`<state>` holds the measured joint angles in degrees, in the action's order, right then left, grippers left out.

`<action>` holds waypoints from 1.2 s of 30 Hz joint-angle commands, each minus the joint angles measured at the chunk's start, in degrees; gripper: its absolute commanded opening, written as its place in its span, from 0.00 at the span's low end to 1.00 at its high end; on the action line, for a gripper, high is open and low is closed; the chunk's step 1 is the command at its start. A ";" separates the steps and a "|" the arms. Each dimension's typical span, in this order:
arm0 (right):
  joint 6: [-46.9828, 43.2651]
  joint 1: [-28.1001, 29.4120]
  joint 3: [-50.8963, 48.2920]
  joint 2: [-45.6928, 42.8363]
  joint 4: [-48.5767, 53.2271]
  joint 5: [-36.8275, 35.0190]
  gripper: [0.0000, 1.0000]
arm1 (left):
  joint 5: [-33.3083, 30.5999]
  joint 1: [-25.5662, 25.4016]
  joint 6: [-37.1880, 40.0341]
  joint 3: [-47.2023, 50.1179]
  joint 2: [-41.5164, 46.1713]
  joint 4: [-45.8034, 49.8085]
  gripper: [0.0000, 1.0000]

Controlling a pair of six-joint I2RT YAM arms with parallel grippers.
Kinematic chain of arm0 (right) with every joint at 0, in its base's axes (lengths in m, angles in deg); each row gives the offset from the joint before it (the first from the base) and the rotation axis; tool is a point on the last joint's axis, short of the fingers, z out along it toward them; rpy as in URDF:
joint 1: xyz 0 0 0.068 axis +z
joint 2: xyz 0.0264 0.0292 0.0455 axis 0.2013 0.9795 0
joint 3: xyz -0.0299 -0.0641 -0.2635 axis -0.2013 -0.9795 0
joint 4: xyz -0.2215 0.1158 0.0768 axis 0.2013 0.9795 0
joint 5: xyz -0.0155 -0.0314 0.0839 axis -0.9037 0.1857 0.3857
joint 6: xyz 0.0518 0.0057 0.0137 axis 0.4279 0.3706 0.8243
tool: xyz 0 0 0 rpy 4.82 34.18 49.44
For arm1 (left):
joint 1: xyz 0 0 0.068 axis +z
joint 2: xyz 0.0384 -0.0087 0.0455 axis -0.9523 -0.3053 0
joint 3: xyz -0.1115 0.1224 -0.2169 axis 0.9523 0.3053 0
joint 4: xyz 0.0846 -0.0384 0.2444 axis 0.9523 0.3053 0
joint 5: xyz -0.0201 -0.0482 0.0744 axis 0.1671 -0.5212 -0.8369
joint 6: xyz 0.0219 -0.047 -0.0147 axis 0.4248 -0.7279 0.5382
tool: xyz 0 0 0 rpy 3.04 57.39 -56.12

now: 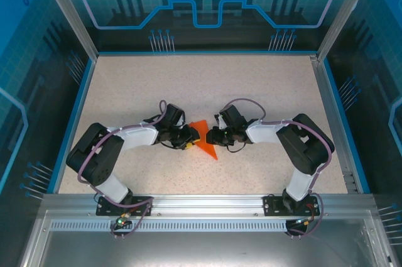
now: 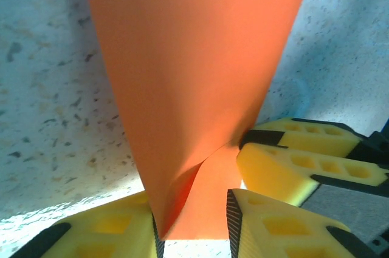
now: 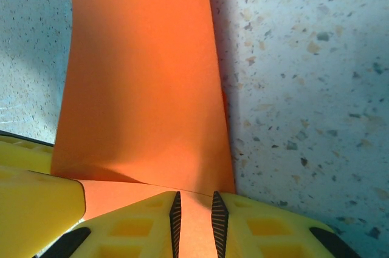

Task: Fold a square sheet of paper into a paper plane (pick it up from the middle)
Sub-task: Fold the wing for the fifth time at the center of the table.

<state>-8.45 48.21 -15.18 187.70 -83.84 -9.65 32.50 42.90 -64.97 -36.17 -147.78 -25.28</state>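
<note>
1. Nearest: yellow pads (image 3: 255, 227) of right gripper (image 3: 194, 203) standing apart at folded orange sheet (image 3: 146, 88), between both grippers over the table (image 1: 251, 85).
2. Left gripper (image 2: 193, 215) straddling the sheet's creased end; jaws slightly apart, grip unclear.
3. Best pinched squarely on the crease, without tugging against the right gripper.

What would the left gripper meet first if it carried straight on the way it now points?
The orange paper, which sits between the fingers of the left gripper; just beyond, probably the right gripper, though depth is unclear.

Robot lab cell: blue-panelled walls (image 1: 207, 3), aluminium frame (image 1: 201, 207).
</note>
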 commanded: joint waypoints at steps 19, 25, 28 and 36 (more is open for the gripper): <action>-23.67 7.77 -6.39 -17.23 2.31 -22.45 0.60 | 1.03 -1.08 0.02 -2.84 0.44 2.14 0.00; -36.99 14.43 -14.97 -20.71 -9.81 -30.59 0.54 | 0.87 -1.13 -0.25 -4.69 0.33 4.38 0.00; -42.51 17.13 -17.29 -20.43 -15.86 -32.51 0.55 | 0.85 -1.18 -0.23 -5.23 0.36 4.99 0.00; -47.03 20.77 -14.50 -13.16 -20.07 -38.05 0.54 | 0.64 -1.17 -0.18 -5.69 0.27 5.76 0.00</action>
<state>-51.94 67.67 -31.58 172.48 -98.86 -43.55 32.85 42.10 -64.34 -40.25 -147.85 -21.52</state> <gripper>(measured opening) 0.538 0.046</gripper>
